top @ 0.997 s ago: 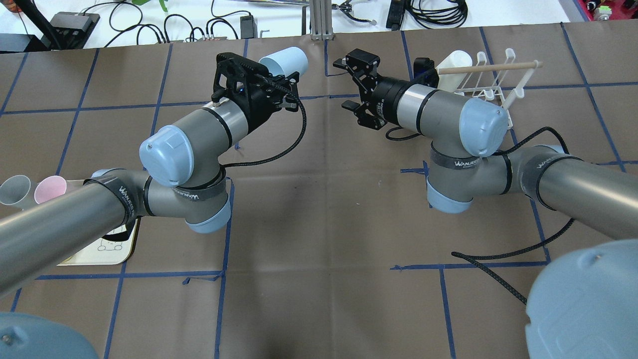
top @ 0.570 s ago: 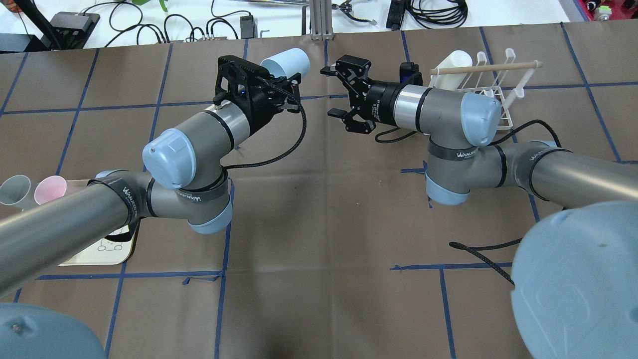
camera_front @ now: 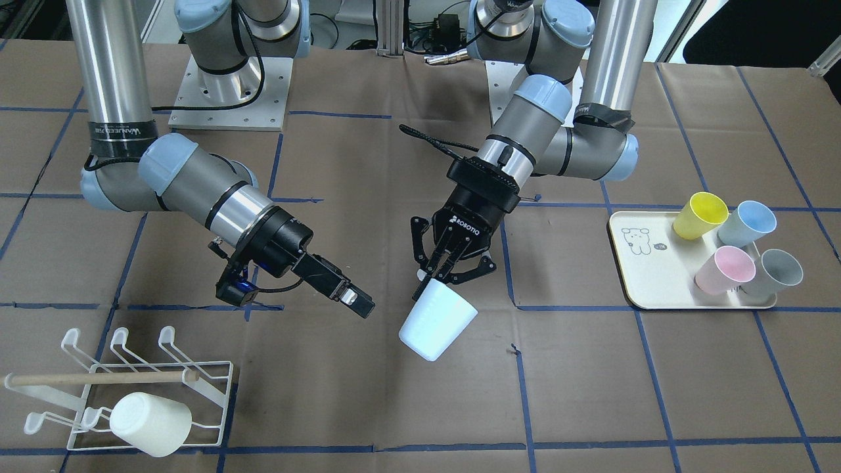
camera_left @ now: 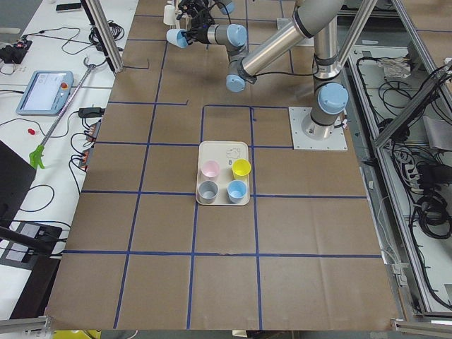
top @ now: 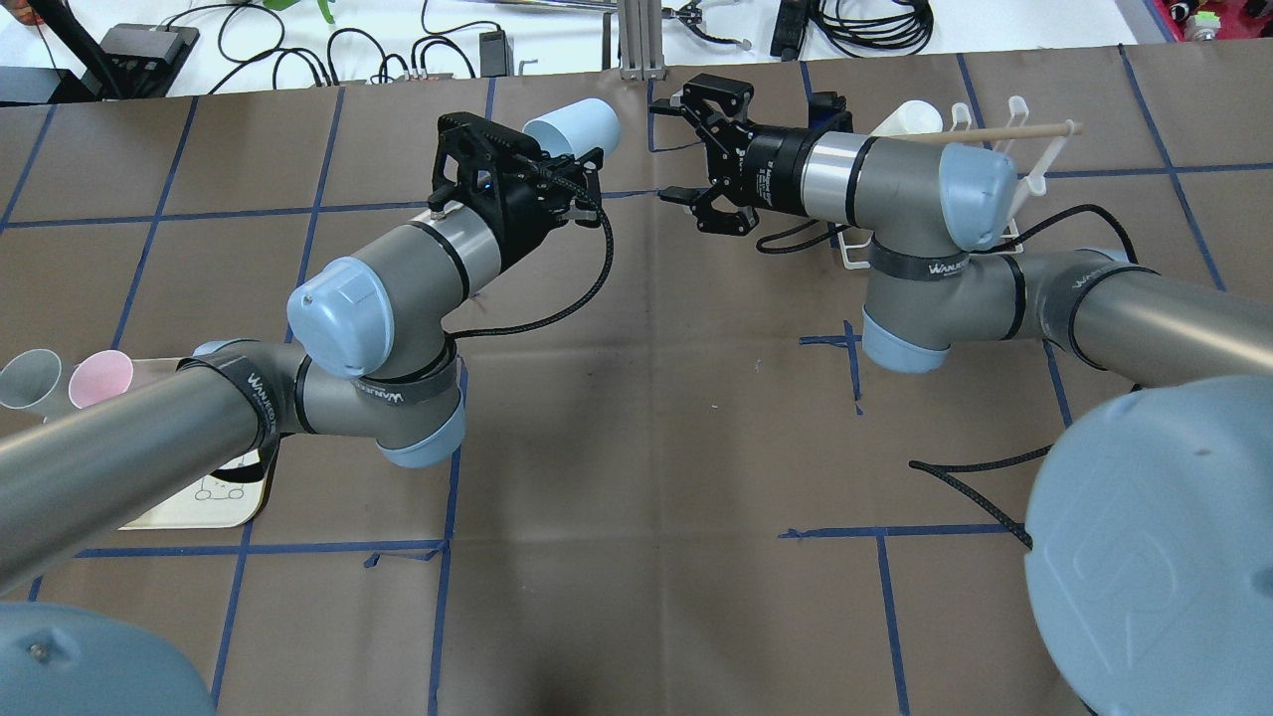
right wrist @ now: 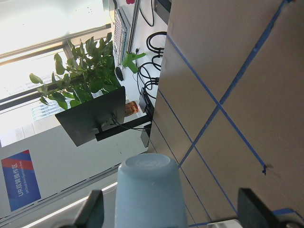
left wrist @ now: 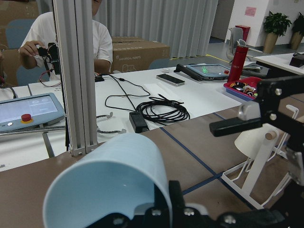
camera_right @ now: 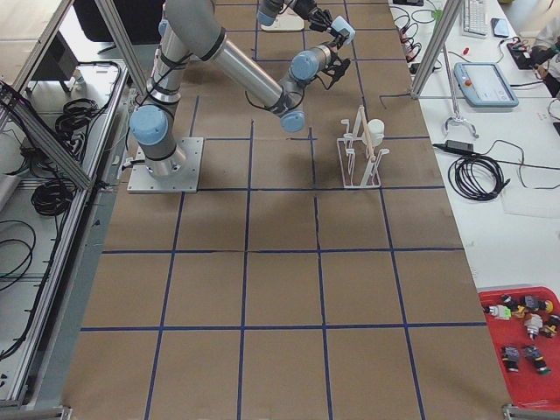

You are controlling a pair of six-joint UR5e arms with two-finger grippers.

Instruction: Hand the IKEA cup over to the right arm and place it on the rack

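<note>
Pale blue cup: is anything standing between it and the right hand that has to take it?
Nothing visible. The pale blue cup, gripped at its rim by the left hand, points its base at the open right hand across an empty gap.

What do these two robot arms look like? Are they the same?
Nearly. The left arm and the right arm are both silver-grey tubes with pale blue joint caps and black bands with white lettering. The left gripper and right gripper are black and two-fingered. A braided black cable loops by the left wrist.
</note>
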